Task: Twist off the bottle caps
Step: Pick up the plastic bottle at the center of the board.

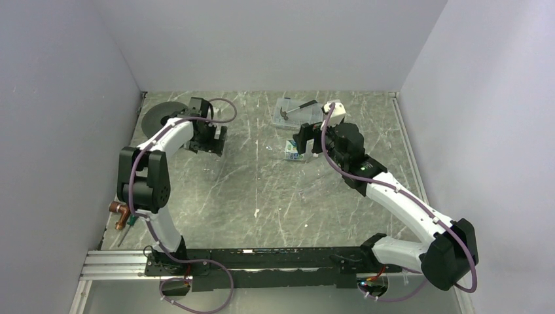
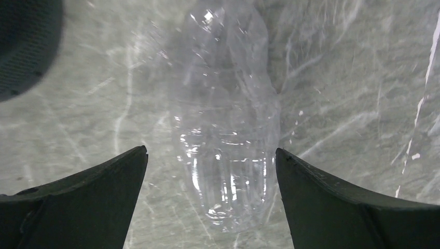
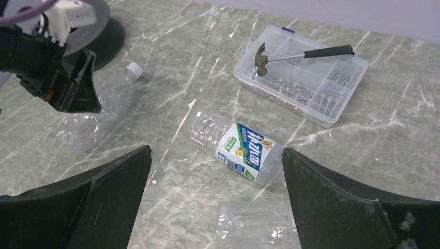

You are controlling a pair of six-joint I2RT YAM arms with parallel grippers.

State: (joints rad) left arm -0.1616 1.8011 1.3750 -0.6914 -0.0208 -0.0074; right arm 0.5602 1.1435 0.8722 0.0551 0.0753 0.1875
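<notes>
both the left gripper [image 2: 211, 152] and right gripper [image 3: 217, 151] gape empty; clear tray [image 3: 346, 93] holds screws [image 3: 291, 86], hammer [image 3: 303, 54] across it.

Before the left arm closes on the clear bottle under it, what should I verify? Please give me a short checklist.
1. Left gripper open: ok, jaws wide apart.
2. Clear bottle between its fingers: ok, it lies on its side.
3. Cap on that bottle: ok, white, seen from the right wrist.
4. Fingers touching the bottle: cannot tell.
5. Right gripper open and holding nothing: ok.
6. Tray apart from that bottle: ok.
</notes>
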